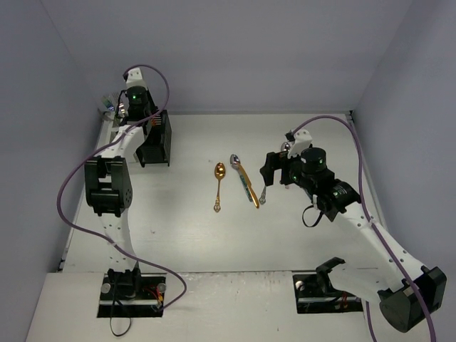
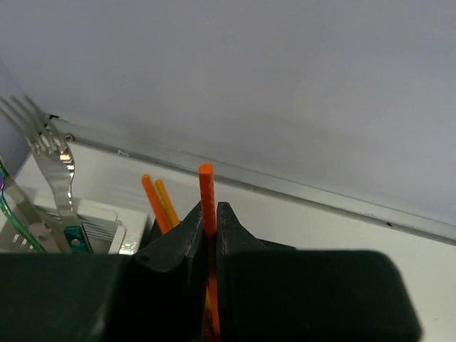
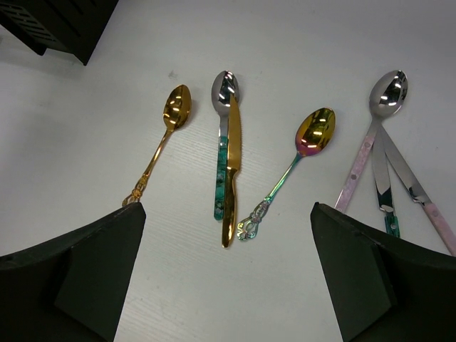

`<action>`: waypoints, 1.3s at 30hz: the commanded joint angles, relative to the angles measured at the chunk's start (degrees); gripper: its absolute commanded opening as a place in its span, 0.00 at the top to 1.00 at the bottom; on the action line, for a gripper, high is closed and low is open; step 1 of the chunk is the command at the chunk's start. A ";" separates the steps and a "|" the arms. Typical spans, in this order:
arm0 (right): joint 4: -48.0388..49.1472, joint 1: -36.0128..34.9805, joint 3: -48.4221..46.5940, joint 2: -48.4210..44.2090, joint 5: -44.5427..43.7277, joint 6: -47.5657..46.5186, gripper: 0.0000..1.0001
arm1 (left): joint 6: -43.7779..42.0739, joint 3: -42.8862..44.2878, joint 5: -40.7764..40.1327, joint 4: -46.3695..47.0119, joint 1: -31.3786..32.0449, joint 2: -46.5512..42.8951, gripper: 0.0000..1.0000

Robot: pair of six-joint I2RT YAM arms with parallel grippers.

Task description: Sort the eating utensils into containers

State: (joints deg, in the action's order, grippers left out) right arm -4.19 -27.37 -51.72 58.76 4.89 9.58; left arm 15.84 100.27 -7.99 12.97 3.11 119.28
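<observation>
My left gripper (image 2: 211, 214) is shut on an upright orange-red chopstick (image 2: 206, 187), held over the black caddy (image 1: 157, 140) at the back left. Two more orange chopsticks (image 2: 159, 202) stand beside it. A silver fork (image 2: 54, 156) stands in the white caddy (image 2: 102, 226). My right gripper (image 3: 228, 285) is open and empty above the table. Under it lie a gold spoon (image 3: 165, 135), a teal-handled silver spoon (image 3: 222, 92) with a gold knife (image 3: 231, 178) across it, an iridescent spoon (image 3: 299, 153) and a pink-handled spoon (image 3: 377, 121).
The white caddy (image 1: 107, 107) stands in the back left corner against the wall, left of the black one. More slim handles (image 3: 385, 192) lie crossed under the pink-handled spoon. The black caddy's corner (image 3: 64, 25) shows at the right wrist view's top left.
</observation>
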 commanded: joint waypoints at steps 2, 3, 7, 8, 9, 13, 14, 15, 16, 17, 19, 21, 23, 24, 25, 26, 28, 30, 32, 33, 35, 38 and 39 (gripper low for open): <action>2.17 0.57 -0.13 -0.05 0.21 -1.14 0.00 | 0.95 -2.70 -0.63 10.67 -1.17 -3.71 0.99; 2.17 0.57 -0.13 -0.05 0.30 -1.14 0.00 | 0.95 -2.71 -0.62 10.67 -1.18 -3.88 0.99; 2.17 0.57 0.00 0.29 1.10 -0.93 0.00 | 1.44 -5.57 1.13 10.51 -1.18 -6.08 0.65; 2.17 0.57 -0.04 0.38 1.34 -0.88 0.00 | 1.72 -6.18 1.46 10.42 -1.18 -6.74 0.56; 2.11 0.62 -0.04 0.39 1.46 -0.88 0.00 | 2.00 -6.94 1.69 10.41 -1.12 -7.61 0.52; 1.76 0.69 -0.20 -0.05 1.48 -0.74 0.00 | 3.94 -9.97 3.40 9.23 -1.05 -12.35 0.36; 1.57 0.74 -0.30 -0.29 1.29 -0.79 0.00 | 4.65 -10.63 4.52 7.92 -1.01 -14.14 0.32; 1.45 0.74 -0.36 -0.58 1.22 -0.79 0.00 | 5.10 -10.49 5.81 5.70 -0.79 -15.56 0.29; 1.31 0.77 -0.42 -0.85 1.13 -0.82 0.00 | 5.55 -10.26 6.94 3.22 -0.56 -16.89 0.28; 1.14 0.82 -0.47 -1.07 1.02 -0.87 0.00 | 6.05 -10.04 7.84 0.51 -0.34 -18.17 0.26; 0.68 0.95 -0.40 -1.65 0.92 -0.88 0.00 | 7.04 -10.72 11.12 -4.14 0.71 -21.27 0.25; 0.14 1.13 -0.40 -2.31 0.85 -0.94 0.00 | 7.07 -11.32 13.66 -9.54 2.28 -24.76 0.25; -0.53 1.25 -0.33 -2.92 0.81 -1.25 0.00 | 5.87 -11.62 16.88 -13.46 4.72 -27.13 0.25; -0.82 1.30 -0.27 -3.42 0.86 -1.39 0.00 | 4.67 -11.88 18.71 -16.20 6.12 -28.00 0.25; -1.09 1.36 -0.22 -4.00 0.91 -1.50 0.00 | 3.33 -12.21 20.43 -19.70 7.54 -28.75 0.25; -1.46 1.43 -0.07 -4.31 0.92 -1.57 0.00 | 2.73 -12.80 23.84 -20.78 9.33 -29.21 0.25; -1.83 1.53 0.24 -5.14 1.07 -1.67 0.00 | 0.59 -13.10 28.57 -24.32 11.53 -29.65 0.25; -2.29 1.53 0.39 -5.98 1.75 -1.67 0.00 | -2.65 -14.35 31.07 -27.82 13.50 -30.07 0.25; -2.99 1.53 0.57 -6.81 2.18 -1.41 0.00 | -3.72 -17.19 33.26 -28.35 15.35 -30.34 0.25; -3.23 1.53 0.63 -6.96 2.38 -1.35 0.00 | -3.89 -17.57 33.94 -28.34 15.82 -30.27 0.25; -3.68 1.53 0.98 -8.08 2.78 -0.95 0.00 | -4.52 -19.76 35.49 -28.32 16.92 -29.25 0.25; -4.30 1.62 1.59 -9.03 3.02 -0.55 0.00 | -6.12 -20.77 36.69 -28.26 18.07 -26.80 0.25; -4.40 1.62 1.76 -9.44 3.03 -0.46 0.00 | -6.52 -20.81 37.08 -28.26 18.49 -25.09 0.25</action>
State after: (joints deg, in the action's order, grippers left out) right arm -9.68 -26.22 -50.37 50.93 6.84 8.81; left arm 12.92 78.69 24.93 -15.54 20.88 92.27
